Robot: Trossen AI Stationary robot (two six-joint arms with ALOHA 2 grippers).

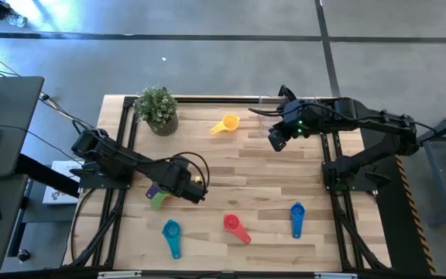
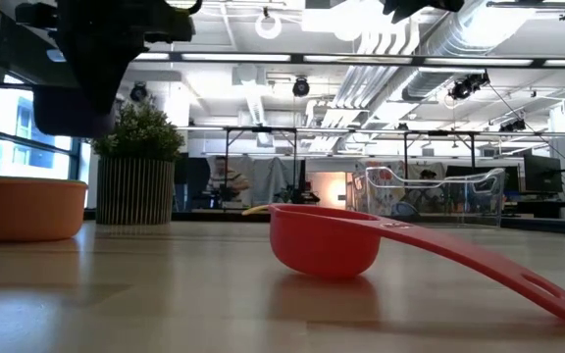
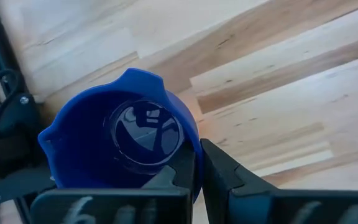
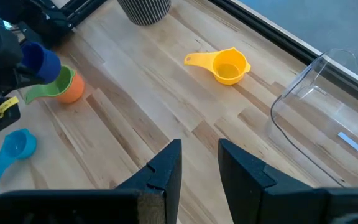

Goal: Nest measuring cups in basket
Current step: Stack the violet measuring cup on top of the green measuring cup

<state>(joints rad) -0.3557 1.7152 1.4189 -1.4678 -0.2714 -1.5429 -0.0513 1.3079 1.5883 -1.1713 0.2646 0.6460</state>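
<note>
Wood table [image 1: 269, 194]: left end effector [image 3: 199, 163] clamped on blue cup [image 3: 120, 140] rim, right end effector [image 4: 199, 163] slightly open, empty

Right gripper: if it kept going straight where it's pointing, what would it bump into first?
Probably just the bare wooden table. The open right gripper points between the yellow cup and the orange cup; depth is unclear.

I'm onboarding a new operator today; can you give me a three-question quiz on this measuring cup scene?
1. True or false: the left claw is shut on the blue cup.
2. Which cup lies nearest the basket? A) red B) yellow C) light blue
3. Fill in: the right claw is ____, holding nothing.

Key: 1 true; 2 B, the yellow cup; 3 open.
</note>
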